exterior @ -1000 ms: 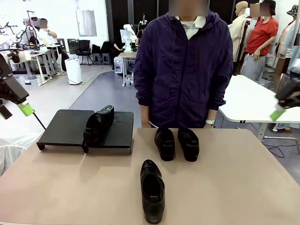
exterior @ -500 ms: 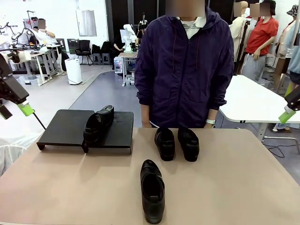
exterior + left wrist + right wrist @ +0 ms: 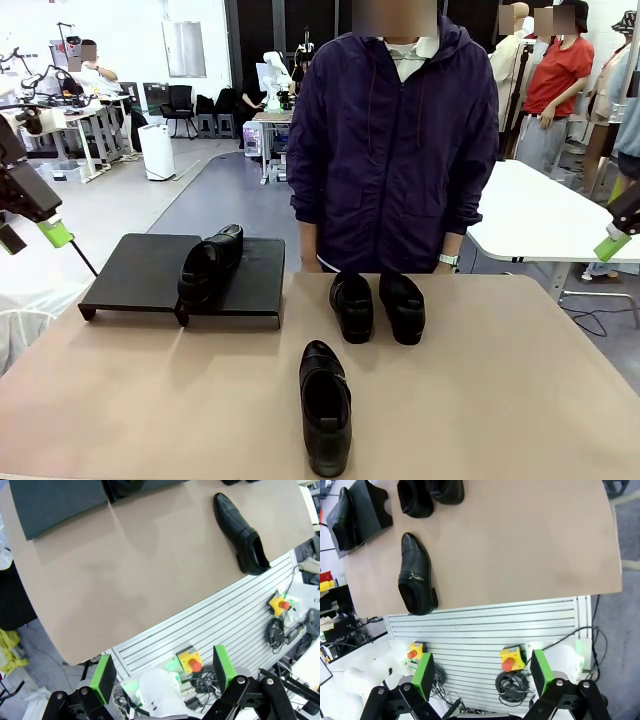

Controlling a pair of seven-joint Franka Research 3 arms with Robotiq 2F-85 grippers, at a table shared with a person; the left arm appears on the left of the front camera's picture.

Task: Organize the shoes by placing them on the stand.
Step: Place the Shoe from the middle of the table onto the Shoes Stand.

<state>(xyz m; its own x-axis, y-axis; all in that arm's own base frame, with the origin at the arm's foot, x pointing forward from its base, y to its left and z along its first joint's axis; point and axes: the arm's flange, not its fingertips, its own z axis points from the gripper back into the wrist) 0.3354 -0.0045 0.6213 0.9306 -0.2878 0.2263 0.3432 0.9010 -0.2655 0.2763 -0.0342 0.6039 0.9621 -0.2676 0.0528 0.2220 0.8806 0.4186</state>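
1. Done: one shoe (image 3: 210, 262) on stand (image 3: 140, 275), left of frame.
2. Still on bench (image 3: 500, 380): shoe pair (image 3: 352, 305) mid-frame, single shoe (image 3: 325, 420) bottom centre.
3. Spread and empty, clear of bench: left hand (image 3: 162, 672), right hand (image 3: 481, 674).

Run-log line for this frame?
left gripper: open, empty | right gripper: open, empty | stand: one shoe | table: shoe pair by person, single shoe near front | pending: three shoes
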